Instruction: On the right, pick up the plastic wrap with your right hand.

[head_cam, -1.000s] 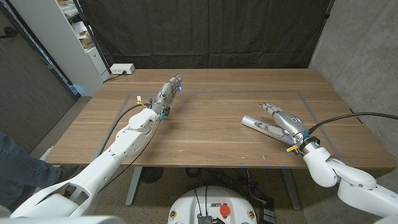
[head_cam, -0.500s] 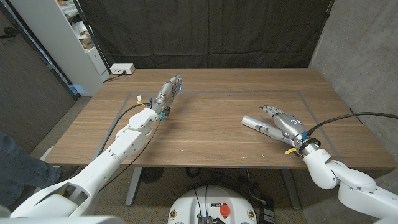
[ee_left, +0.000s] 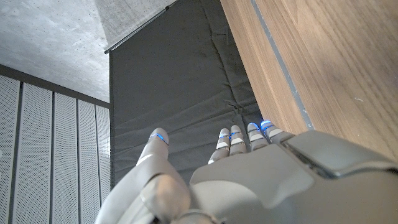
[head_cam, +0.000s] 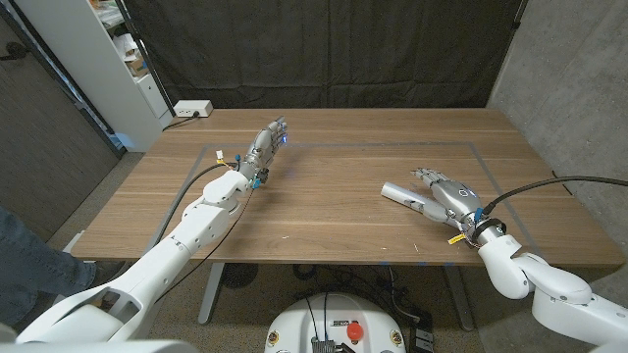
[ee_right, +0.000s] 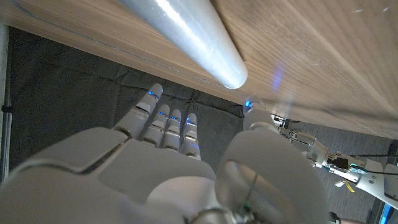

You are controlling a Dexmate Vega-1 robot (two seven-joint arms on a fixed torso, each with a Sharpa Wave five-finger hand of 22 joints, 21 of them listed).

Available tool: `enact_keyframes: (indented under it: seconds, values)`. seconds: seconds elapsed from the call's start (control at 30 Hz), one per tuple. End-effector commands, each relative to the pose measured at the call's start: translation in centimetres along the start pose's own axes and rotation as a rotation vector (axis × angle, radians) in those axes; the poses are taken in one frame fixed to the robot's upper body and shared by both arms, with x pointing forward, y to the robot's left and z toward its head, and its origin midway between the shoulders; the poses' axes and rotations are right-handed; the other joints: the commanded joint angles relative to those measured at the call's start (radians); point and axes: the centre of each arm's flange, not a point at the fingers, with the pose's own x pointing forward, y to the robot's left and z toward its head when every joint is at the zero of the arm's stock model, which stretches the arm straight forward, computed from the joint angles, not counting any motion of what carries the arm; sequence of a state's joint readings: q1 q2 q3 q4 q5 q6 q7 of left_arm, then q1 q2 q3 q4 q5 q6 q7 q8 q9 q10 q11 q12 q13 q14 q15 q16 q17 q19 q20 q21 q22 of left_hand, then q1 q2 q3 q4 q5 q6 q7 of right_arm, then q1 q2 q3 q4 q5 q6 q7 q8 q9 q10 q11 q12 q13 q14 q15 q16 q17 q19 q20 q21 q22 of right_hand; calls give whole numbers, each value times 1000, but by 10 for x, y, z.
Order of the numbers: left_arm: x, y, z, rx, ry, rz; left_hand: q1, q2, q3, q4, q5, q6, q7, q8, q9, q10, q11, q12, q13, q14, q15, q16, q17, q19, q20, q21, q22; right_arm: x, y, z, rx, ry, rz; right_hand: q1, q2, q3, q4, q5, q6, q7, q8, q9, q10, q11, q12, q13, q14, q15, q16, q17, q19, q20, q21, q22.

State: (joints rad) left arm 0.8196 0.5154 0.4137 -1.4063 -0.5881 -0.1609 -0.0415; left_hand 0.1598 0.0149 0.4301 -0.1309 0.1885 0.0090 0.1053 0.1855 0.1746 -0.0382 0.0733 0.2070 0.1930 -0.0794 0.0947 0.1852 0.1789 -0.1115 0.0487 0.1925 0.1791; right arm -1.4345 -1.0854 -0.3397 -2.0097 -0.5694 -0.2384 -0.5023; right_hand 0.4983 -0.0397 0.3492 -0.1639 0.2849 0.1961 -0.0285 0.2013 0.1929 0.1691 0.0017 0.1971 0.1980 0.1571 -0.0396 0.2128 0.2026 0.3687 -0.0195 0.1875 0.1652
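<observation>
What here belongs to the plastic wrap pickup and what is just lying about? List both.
Belongs to the job:
- plastic wrap, a roll lying on the table's right side
- right hand, at the roll, fingers apart

Lying about:
- left hand, holding nothing
- white power strip at the table's far left corner
- shelf unit

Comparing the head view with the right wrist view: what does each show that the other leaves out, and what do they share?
Head view alone: the table's whole top, with a white power strip at the far edge. Right wrist view alone: a close look at the rounded end of the plastic wrap past the spread fingers. Shared: the roll, the right hand beside it, and the left hand.
</observation>
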Motion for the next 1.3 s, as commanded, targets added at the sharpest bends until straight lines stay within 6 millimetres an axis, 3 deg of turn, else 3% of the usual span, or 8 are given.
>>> enact_keyframes:
  seconds: [0.03,0.53,0.63,0.83,1.3]
  values:
    - [-1,3,-2,-4,1,9,4,6,-4,2,-2,5,4,2,4,0,-1,3,2,-3,0,2,3,-4,1,3,2,3,1,-3,-21,26,36,6,-13,3,1,7,-11,5,-5,4,-10,2,-2,1,-9,-3,-6,1,-7,1,-4,4]
    - [-1,4,-4,-7,2,0,4,7,-5,2,-2,6,4,2,4,0,0,3,2,-1,1,3,3,-7,3,3,2,2,5,-1,-20,42,75,11,-22,2,4,18,-36,-3,-11,4,-28,10,-7,2,-19,10,-9,3,-20,22,-5,4]
    - [0,4,-3,-7,1,-5,4,7,-6,2,-2,7,5,2,4,0,1,3,2,-1,1,3,3,-5,-15,4,2,2,5,-1,-21,49,84,12,-24,2,5,20,-41,-5,-12,4,-31,13,-7,2,-21,12,-9,3,-21,24,-5,4]
    - [1,5,-1,-2,-2,-3,4,8,-6,2,-2,7,5,2,4,-1,1,3,2,-2,2,2,3,-5,-18,4,2,2,5,-2,-10,62,106,14,-30,1,5,25,-54,-3,-15,4,-41,20,-9,2,-28,15,-12,3,-24,34,-5,4]
    - [2,3,-2,-7,5,-6,4,8,-7,2,-2,8,6,3,4,-1,0,2,2,-4,0,2,3,-8,-8,4,2,1,10,-6,10,96,140,22,-46,-1,5,39,-45,6,-5,5,-30,28,-1,2,-7,15,-2,3,3,58,6,3]
